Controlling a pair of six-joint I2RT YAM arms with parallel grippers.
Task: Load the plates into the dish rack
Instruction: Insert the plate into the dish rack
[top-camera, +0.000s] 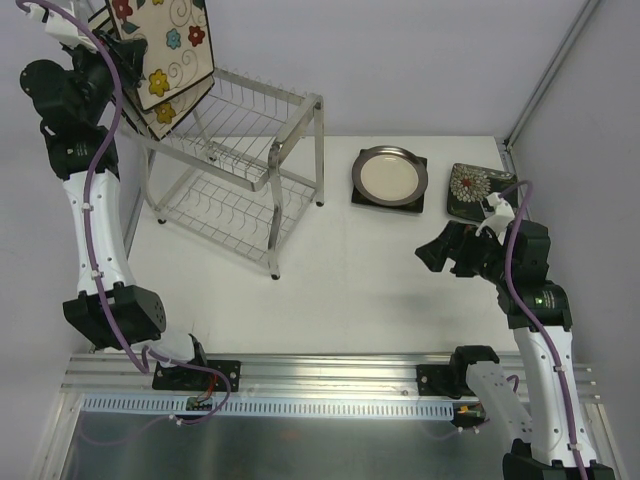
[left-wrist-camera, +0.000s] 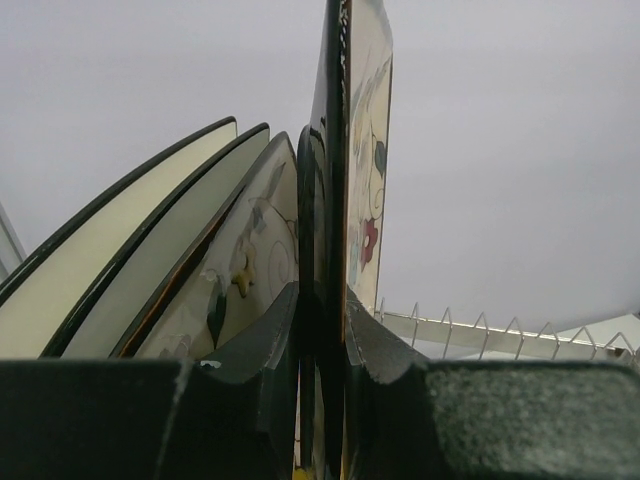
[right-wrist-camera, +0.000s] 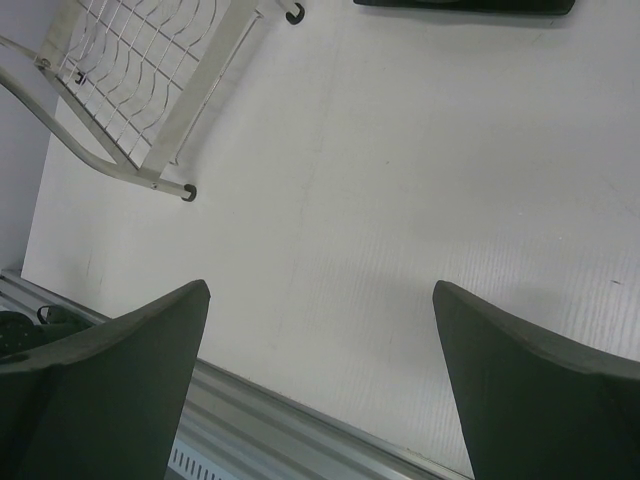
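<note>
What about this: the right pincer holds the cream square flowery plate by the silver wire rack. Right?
No: the left pincer holds the cream square flowery plate by the silver wire rack, as the top view shows. The right pincer is open, empty.

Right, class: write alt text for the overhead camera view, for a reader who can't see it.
The left gripper holds a cream flowered plate over the silver dish rack at far left. Further right, a round plate lies on a dark square plate beside a bloom-patterned plate; the right gripper hangs open near them.
</note>
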